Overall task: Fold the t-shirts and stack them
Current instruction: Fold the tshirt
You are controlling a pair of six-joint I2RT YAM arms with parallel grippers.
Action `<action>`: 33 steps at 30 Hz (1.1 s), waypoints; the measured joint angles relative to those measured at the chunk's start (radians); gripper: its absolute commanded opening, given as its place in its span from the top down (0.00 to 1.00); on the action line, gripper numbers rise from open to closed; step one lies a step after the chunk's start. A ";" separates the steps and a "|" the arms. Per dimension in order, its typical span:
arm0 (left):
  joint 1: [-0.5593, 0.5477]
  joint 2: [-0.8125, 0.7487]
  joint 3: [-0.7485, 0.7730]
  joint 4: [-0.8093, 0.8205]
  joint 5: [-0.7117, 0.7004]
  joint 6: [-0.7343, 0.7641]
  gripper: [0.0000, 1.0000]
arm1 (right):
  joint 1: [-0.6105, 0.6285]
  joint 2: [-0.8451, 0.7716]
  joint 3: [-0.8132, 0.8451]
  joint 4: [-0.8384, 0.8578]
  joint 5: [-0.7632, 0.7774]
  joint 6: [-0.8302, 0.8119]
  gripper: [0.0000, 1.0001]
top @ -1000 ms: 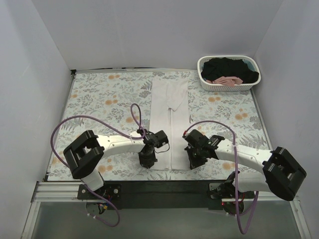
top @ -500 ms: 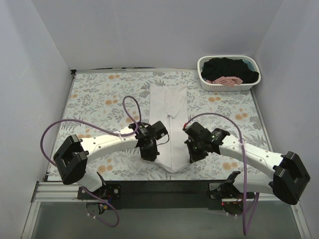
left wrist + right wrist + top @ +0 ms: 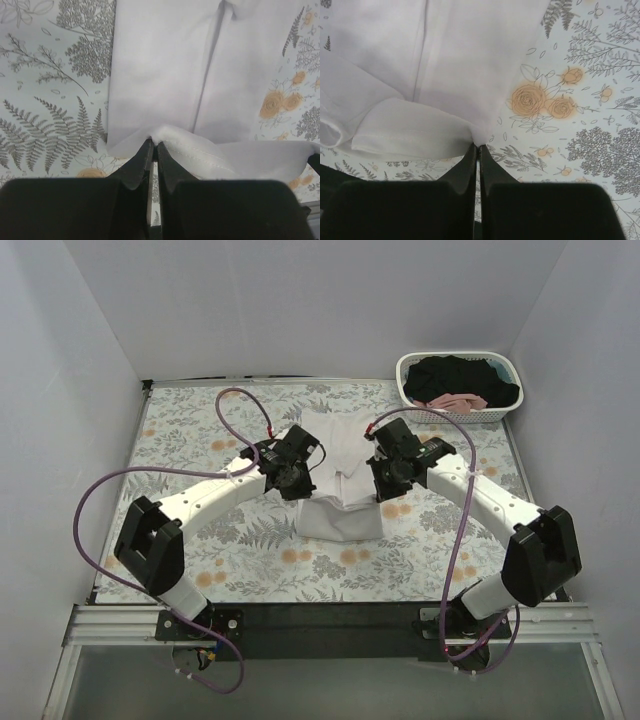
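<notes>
White t-shirt (image 3: 340, 512): plain, already folded lengthwise into a narrow strip, centre seam line running near-to-far. It sits mid-worktop, slightly toward the far side. The near end is off the surface and doubled over toward the far end, so there's a rounded fold at the near side and a loose layer sagging on top.

Left wrist view: shirt (image 3: 165, 70) lies flat below, with the raised hem edge bunched right at the fingertips. Right wrist view: same thing, with the stitched hem of the shirt (image 3: 415, 130) draped to the left of the tips.

Left pincer (image 3: 292, 483) is clamped narrow on the left corner of the raised hem, jaws nearly touching with cloth pinched between them (image 3: 152, 146). Right pincer (image 3: 386, 486) is clamped narrow on the right corner in the same way (image 3: 477, 146). The two sit level with each other on either side of the strip.

Count:
- 1 white shirt out on the worktop (image 3: 250, 580)
- 1 black garment (image 3: 455, 373) and 1 pink garment (image 3: 455, 401) crumpled in the basket; can't tell if there are more underneath
- 1 white lattice basket (image 3: 450, 415) at the far right corner, only a small gap from the white shirt's far end
- 1 floral tablecloth (image 3: 190, 430) covering the worktop
- 2 arms, both reaching in toward the centre
</notes>
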 measured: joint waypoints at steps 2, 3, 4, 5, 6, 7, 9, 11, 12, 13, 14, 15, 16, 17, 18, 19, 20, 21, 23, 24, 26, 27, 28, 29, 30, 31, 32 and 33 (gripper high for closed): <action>0.023 0.030 0.018 0.019 -0.004 0.031 1.00 | -0.025 0.026 0.028 -0.002 0.001 -0.021 0.99; 0.035 0.048 0.031 0.026 -0.006 0.044 1.00 | -0.036 0.039 0.041 -0.002 0.001 -0.030 0.99; 0.047 0.068 0.043 0.038 -0.008 0.058 1.00 | -0.047 0.050 0.051 -0.002 0.001 -0.038 0.99; 0.058 0.085 0.053 0.049 -0.011 0.071 1.00 | -0.058 0.061 0.062 -0.002 0.001 -0.047 0.99; 0.069 0.102 0.061 0.061 -0.012 0.084 1.00 | -0.068 0.076 0.074 -0.002 0.001 -0.053 0.99; 0.079 0.117 0.067 0.074 -0.013 0.095 1.00 | -0.077 0.090 0.084 -0.002 0.001 -0.058 0.99; 0.096 0.143 0.077 0.092 -0.014 0.116 1.00 | -0.093 0.116 0.101 0.000 0.001 -0.071 0.99; 0.109 0.166 0.092 0.103 -0.014 0.134 1.00 | -0.109 0.142 0.119 -0.001 0.001 -0.080 0.99; 0.114 0.177 0.099 0.111 -0.013 0.142 1.00 | -0.115 0.155 0.129 0.001 0.001 -0.085 0.99; 0.118 0.185 0.105 0.122 -0.013 0.148 1.00 | -0.121 0.168 0.139 0.001 0.001 -0.091 0.99; 0.120 0.195 0.108 0.133 -0.013 0.156 1.00 | -0.126 0.179 0.149 0.002 0.000 -0.096 0.99; 0.124 0.202 0.109 0.143 -0.013 0.163 1.00 | -0.130 0.189 0.158 0.001 0.001 -0.100 0.99; 0.127 0.209 0.109 0.150 -0.013 0.168 1.00 | -0.135 0.198 0.169 0.002 0.000 -0.103 0.99; 0.130 0.214 0.109 0.157 -0.013 0.172 1.00 | -0.138 0.206 0.180 0.002 0.000 -0.105 0.99; 0.132 0.217 0.109 0.163 -0.013 0.177 1.00 | -0.142 0.214 0.191 0.004 0.000 -0.107 0.99; 0.134 0.220 0.109 0.170 -0.013 0.180 1.00 | -0.144 0.221 0.200 0.006 0.000 -0.109 0.99; 0.137 0.220 0.109 0.178 -0.013 0.183 1.00 | -0.146 0.227 0.207 0.011 0.000 -0.110 0.99; 0.140 0.220 0.109 0.184 -0.014 0.185 1.00 | -0.148 0.233 0.212 0.016 0.000 -0.113 0.99; 0.148 0.220 0.109 0.198 -0.014 0.188 1.00 | -0.149 0.243 0.220 0.026 0.000 -0.116 0.99; 0.151 0.220 0.109 0.204 -0.014 0.190 1.00 | -0.150 0.248 0.223 0.031 0.000 -0.118 0.99; 0.159 0.223 0.109 0.220 -0.015 0.195 1.00 | -0.153 0.256 0.224 0.048 0.001 -0.121 0.99; 0.163 0.227 0.109 0.229 -0.015 0.196 1.00 | -0.153 0.263 0.224 0.055 0.001 -0.122 0.99; 0.166 0.232 0.109 0.235 -0.015 0.197 1.00 | -0.153 0.270 0.224 0.063 0.001 -0.123 0.99; 0.169 0.239 0.109 0.241 -0.015 0.198 1.00 | -0.154 0.279 0.223 0.074 0.002 -0.124 0.99; 0.171 0.247 0.109 0.247 -0.015 0.199 1.00 | -0.156 0.288 0.223 0.085 0.003 -0.124 0.99; 0.173 0.257 0.109 0.254 -0.015 0.200 1.00 | -0.158 0.297 0.222 0.099 0.004 -0.124 0.99; 0.175 0.268 0.109 0.259 -0.015 0.200 1.00 | -0.161 0.306 0.222 0.112 0.005 -0.125 0.99; 0.177 0.282 0.109 0.265 -0.015 0.201 1.00 | -0.163 0.315 0.221 0.125 0.005 -0.125 0.99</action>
